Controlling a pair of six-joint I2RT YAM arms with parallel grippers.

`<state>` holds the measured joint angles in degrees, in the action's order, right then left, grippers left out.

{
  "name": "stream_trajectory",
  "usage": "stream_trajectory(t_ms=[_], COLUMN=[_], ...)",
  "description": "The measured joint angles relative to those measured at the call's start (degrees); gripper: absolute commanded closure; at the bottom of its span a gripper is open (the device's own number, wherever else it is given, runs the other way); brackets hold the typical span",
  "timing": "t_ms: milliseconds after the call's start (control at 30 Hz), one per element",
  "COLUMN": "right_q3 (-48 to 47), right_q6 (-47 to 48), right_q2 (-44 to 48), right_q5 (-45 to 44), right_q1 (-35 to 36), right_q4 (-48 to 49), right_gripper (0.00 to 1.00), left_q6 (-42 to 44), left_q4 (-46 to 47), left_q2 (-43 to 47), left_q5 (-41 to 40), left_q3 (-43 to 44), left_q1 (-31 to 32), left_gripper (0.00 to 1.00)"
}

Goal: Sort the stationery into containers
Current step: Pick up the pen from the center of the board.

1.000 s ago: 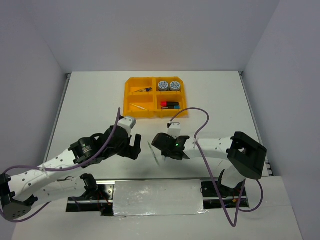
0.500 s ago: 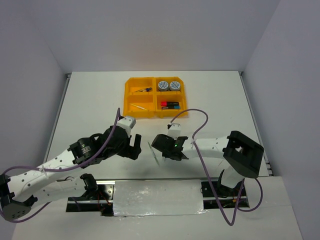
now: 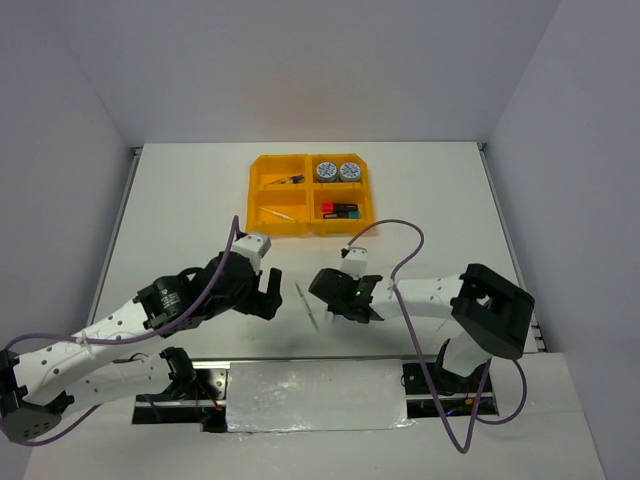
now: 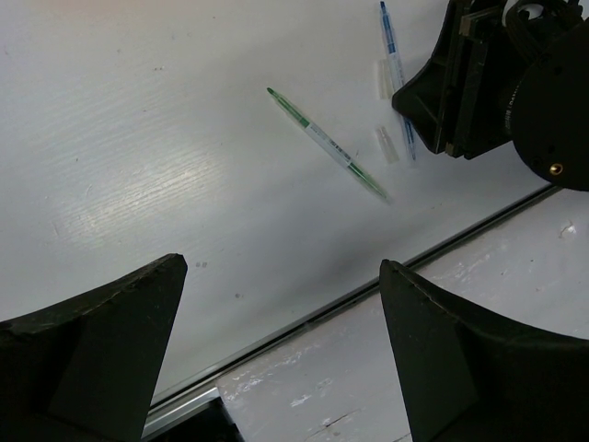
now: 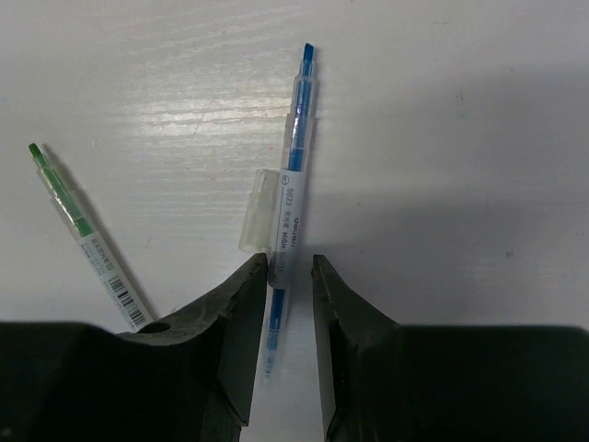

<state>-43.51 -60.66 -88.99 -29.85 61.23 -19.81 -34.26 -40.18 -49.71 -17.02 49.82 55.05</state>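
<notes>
Stationery (image 3: 326,171) is partly stowed in the orange-yellow tray (image 3: 300,229); a thin blue pen (image 5: 293,198) and green pen (image 4: 327,145) are laid on the table (image 3: 180,200) outside it. The blue pen is straddled, not visibly pinched, by the right gripper (image 5: 289,267), narrowly parted; the left gripper (image 4: 281,285) is spread wide.

The left gripper (image 4: 283,267) hangs wide open, pointing down. The right gripper (image 5: 288,267) sits low, its fingers close together with a small gap.

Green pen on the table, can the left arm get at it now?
Probably yes: the green pen lies bare ahead of the open left fingers; the right fingers straddle only the blue pen nearby.
</notes>
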Motion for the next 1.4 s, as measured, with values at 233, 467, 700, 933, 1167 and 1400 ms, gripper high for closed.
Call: stream_trajectory(t_ms=[233, 467, 700, 933, 1167, 1400], right_q3=[4.9, 6.1, 3.4, 5.2, 8.1, 7.3], right_q6=[0.6, 3.6, 6.6, 7.8, 9.2, 9.8], right_q2=[4.0, 4.0, 0.6, 1.8, 8.9, 31.9], right_q5=[0.3, 0.9, 0.8, 3.1, 5.8, 3.1], right_q1=[-4.2, -6.8, -7.6, -9.4, -10.0, -10.2], right_q4=[3.9, 7.0, 8.8, 11.5, 5.2, -15.5], right_gripper=[0.66, 0.70, 0.71, 1.00, 1.00, 0.99], left_q6=[-0.3, -0.5, -2.4, -5.1, -5.2, -5.0], left_q4=[0.2, 1.2, 0.8, 2.0, 5.8, 10.8], left_q2=[-1.0, -4.5, -9.6, -15.2, -23.9, -36.1], left_q5=[0.0, 0.0, -1.7, -4.1, -2.5, 0.9], left_q3=[0.0, 0.5, 7.3, 10.5, 11.0, 12.6], left_q1=[0.0, 0.0, 0.0, 0.0, 0.0, 0.1], left_gripper=[0.01, 0.01, 0.01, 0.01, 0.01, 0.08])
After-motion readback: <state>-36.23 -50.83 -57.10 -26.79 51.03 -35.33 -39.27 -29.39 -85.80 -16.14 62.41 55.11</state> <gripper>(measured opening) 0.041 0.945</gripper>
